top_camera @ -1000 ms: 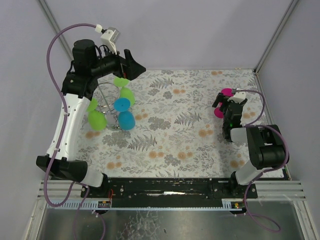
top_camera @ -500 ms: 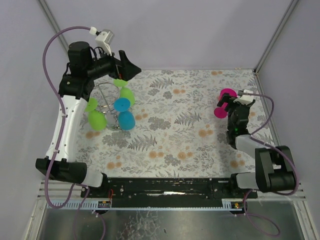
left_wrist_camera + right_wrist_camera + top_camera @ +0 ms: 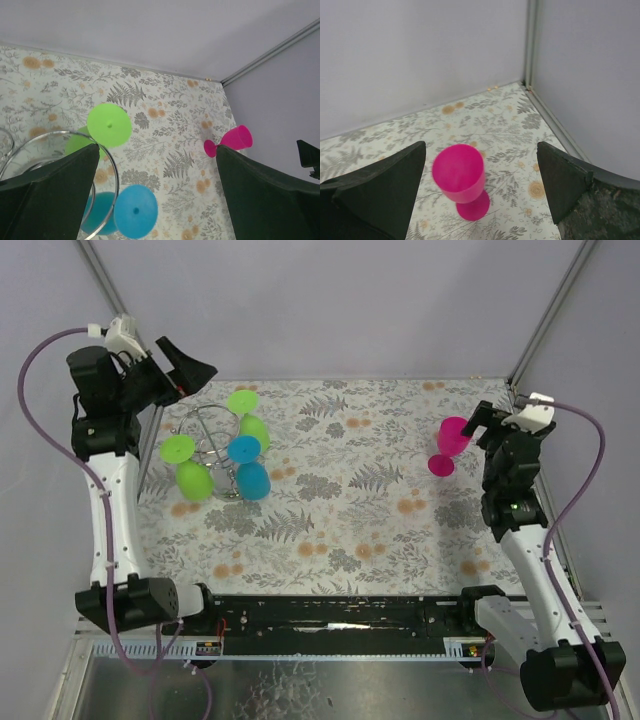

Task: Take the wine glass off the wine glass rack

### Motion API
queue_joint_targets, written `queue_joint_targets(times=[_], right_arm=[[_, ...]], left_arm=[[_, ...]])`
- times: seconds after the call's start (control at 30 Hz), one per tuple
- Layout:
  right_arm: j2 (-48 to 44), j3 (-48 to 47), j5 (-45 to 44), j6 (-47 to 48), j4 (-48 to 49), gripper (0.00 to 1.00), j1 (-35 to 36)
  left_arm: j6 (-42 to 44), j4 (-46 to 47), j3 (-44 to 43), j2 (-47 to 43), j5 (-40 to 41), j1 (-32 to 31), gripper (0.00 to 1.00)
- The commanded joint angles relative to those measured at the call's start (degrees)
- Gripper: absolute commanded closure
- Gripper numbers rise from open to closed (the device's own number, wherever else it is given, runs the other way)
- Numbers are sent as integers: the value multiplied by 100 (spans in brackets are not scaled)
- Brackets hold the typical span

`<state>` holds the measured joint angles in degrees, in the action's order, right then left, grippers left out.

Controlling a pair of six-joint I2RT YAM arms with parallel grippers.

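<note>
The wine glass rack (image 3: 207,436), a silver wire stand, is at the table's left and carries two green glasses (image 3: 253,428) and a blue glass (image 3: 252,480), all hanging upside down. Its wire loop (image 3: 113,167) shows in the left wrist view with a green base (image 3: 109,125) and a blue base (image 3: 135,211). A pink wine glass (image 3: 447,445) stands upright on the table at the right, also in the right wrist view (image 3: 459,172). My left gripper (image 3: 183,373) is open and empty, high and behind-left of the rack. My right gripper (image 3: 490,422) is open and empty, just right of the pink glass.
The table has a floral cloth (image 3: 350,500). Grey walls stand behind and at both sides, with metal corner posts (image 3: 545,310) at back right and back left. The pink glass also shows far off in the left wrist view (image 3: 235,140).
My right gripper has drawn back up and to the right, leaving the pink glass standing on the table. My left arm has swung left, away from the rack.
</note>
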<state>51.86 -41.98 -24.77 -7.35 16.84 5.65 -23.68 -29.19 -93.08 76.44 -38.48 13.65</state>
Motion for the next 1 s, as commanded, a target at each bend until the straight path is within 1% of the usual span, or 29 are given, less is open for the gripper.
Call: queue_joint_targets(times=[0.0, 0.07, 0.17, 0.3, 0.43, 0.53, 0.73, 0.97], right_arm=[[81, -1203, 1093, -161, -1789, 1, 41], [401, -1747, 1738, -246, -2352, 1, 41], [979, -2516, 2407, -324, -3054, 1, 48], [1381, -2920, 2853, -301, -3166, 1, 59], [1709, -3221, 3114, -137, -3309, 1, 59], [1839, -3390, 3102, -64, -3385, 1, 153], [1972, -3378, 3498, -599, -3275, 1, 178], [1836, -3184, 3533, -679, -3179, 1, 198]], left_arm=[[-700, 199, 363, -857, 20, 292, 0], [-843, 57, 623, -1159, -17, 507, 0], [-860, -264, 734, -1437, 157, 694, 0], [-973, -231, 943, -1681, 315, 891, 0], [-1421, -157, 1188, -1705, 250, 1216, 0], [-1840, -153, 1424, -1750, 17, 1523, 0], [-2302, -403, 1960, -2110, -607, 2155, 0], [-2378, -732, 2253, -2315, -890, 2596, 0]])
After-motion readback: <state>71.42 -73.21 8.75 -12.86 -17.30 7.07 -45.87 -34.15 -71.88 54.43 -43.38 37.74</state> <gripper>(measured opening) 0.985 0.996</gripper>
